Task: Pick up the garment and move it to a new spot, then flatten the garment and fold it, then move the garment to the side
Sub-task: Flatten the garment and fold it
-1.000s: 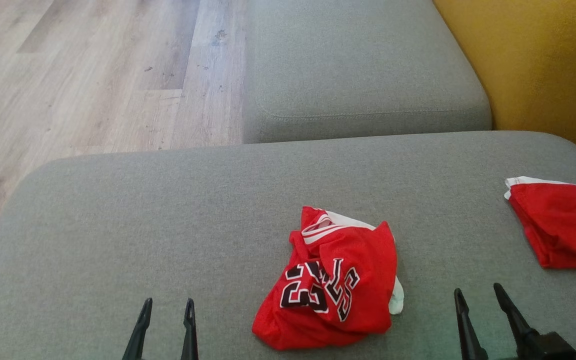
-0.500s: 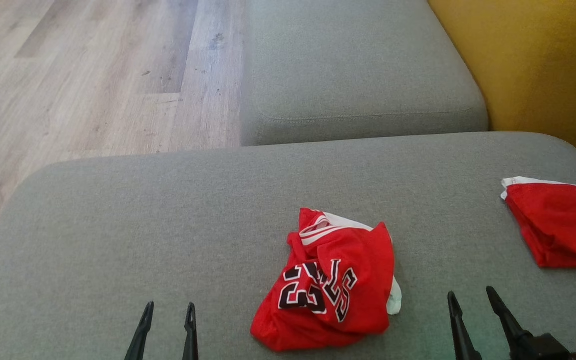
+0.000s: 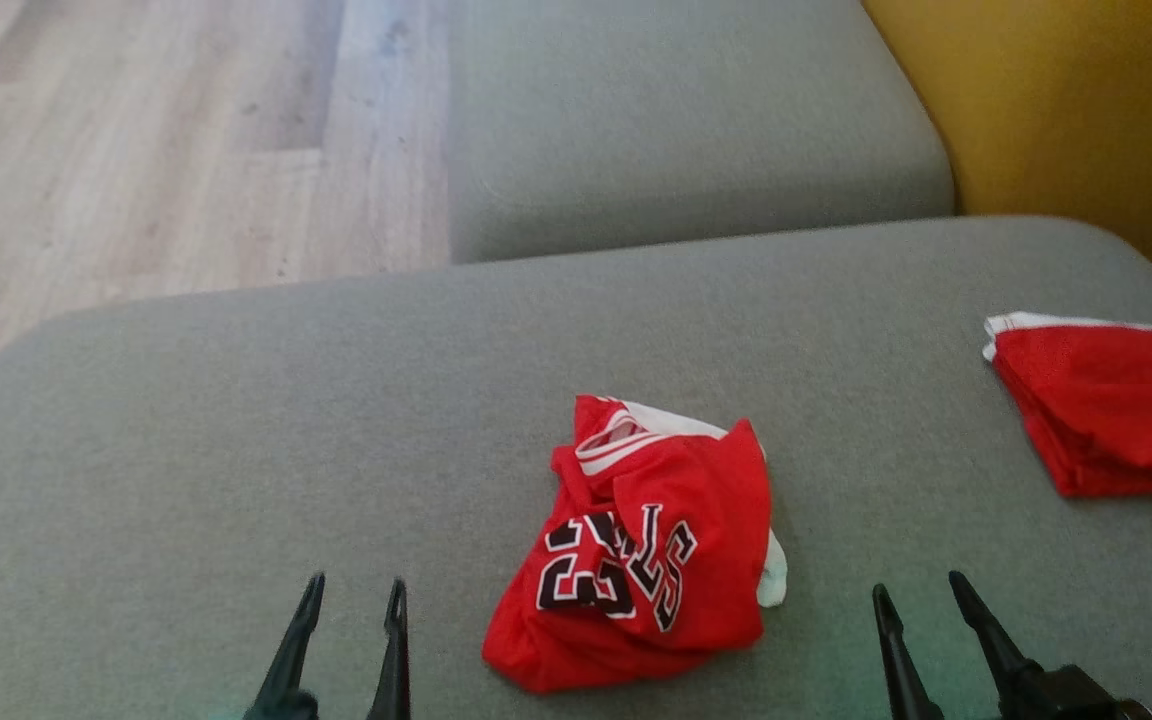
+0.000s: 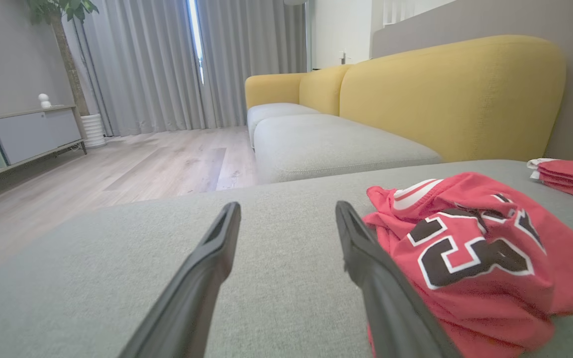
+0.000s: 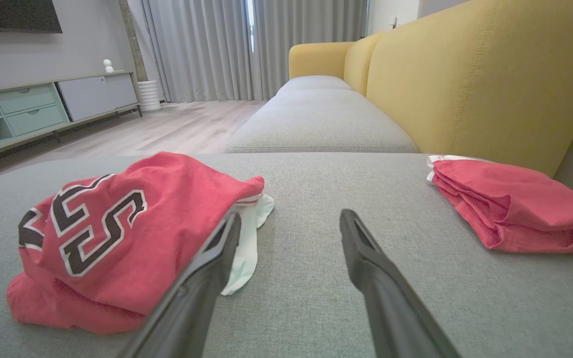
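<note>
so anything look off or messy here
The jersey lies crumpled in a heap on the cushion, its number creased and white trim poking out. The other red garment, far right, is neatly folded. Nothing looks spilled or damaged.

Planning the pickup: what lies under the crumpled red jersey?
White fabric pokes out from beneath the crumpled red jersey at its right edge, lying on the grey cushion. Whether it is part of the jersey, or what else sits underneath, is covered.
</note>
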`<state>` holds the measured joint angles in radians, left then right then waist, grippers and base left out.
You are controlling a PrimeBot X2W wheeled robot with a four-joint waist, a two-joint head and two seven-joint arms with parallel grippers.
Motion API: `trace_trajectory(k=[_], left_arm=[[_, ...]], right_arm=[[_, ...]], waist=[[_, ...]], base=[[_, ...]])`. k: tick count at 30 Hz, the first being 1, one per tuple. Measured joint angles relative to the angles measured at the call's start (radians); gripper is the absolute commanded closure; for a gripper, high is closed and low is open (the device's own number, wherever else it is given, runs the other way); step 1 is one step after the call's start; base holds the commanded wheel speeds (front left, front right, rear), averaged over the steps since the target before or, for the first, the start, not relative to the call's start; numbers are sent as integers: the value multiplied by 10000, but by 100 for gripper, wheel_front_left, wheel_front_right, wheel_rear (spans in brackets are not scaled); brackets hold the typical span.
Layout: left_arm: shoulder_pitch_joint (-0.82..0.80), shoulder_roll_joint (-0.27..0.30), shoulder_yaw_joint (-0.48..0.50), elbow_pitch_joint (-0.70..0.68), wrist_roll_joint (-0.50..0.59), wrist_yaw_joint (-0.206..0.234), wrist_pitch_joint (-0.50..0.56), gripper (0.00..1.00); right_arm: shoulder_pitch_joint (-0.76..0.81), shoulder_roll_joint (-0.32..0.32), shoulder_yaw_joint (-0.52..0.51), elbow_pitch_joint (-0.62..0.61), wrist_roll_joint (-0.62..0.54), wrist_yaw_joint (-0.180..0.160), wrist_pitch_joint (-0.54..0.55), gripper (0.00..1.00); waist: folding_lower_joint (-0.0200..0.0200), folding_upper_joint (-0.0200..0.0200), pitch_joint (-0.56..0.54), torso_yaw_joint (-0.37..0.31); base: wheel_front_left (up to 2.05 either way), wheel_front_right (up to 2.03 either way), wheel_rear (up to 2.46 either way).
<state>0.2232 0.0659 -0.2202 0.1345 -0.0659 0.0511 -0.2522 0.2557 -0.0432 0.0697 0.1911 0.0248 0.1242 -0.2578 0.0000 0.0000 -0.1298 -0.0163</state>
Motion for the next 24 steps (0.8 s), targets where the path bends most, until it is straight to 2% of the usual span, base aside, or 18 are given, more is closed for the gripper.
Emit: trace_trajectory(k=[6, 12, 17, 21, 24], left_arm=[[-1383, 0, -196, 541, 249, -401, 0, 0], [-3678, 0, -876, 1386, 765, -1026, -2, 0], [-5638, 25, -2288, 3014, 1156, -1687, 134, 0], [-6654, 4, -3277, 4226, 1016, -1770, 625, 0], [-7320, -6, -4439, 5055, 399, -1835, 859, 0]], right_arm=[[-346, 0, 201, -230, -42, 0, 0, 0], [-849, 0, 261, -464, -88, 0, 0, 0], [-1250, -2, 370, -535, -88, 0, 0, 0], [-1621, -2, 453, -566, 0, 0, 0, 0], [-1695, -4, 608, -558, 121, 0, 0, 0]], waist=[[1, 0, 595, -404], [2, 0, 1297, -811], [4, 0, 2006, -1047], [3, 0, 2466, -1228], [3, 0, 2772, -1317]], base=[[0, 0, 0], [0, 0, 0], [0, 0, 0], [0, 0, 0], [0, 0, 0]])
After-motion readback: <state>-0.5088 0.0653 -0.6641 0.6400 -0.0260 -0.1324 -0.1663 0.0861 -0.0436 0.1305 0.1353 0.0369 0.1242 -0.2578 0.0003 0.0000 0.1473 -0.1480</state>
